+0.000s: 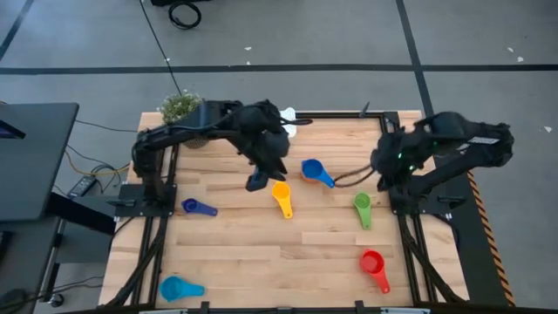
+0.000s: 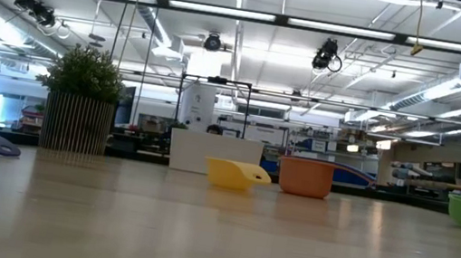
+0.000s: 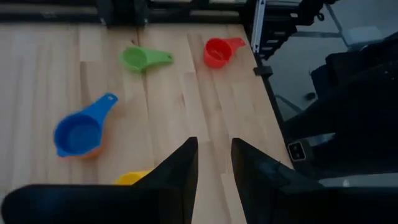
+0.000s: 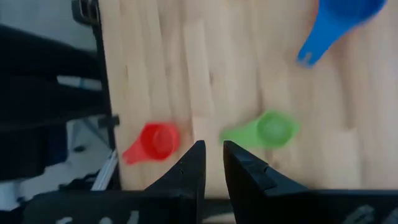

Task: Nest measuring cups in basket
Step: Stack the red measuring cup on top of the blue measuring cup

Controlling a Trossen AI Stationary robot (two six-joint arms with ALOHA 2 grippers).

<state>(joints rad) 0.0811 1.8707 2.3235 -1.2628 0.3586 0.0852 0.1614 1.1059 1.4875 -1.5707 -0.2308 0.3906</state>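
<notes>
i see the wooden tabletop with both arms raised over its far half. the white basket sits at the far edge beside the potted plant, mostly hidden under the left arm from above. the left gripper hangs above the yellow cup, fingers narrowly parted, holding nothing. the right gripper hovers near the green cup, narrow and empty too. scattered cups: blue over orange, red, light blue, small dark blue.
</notes>
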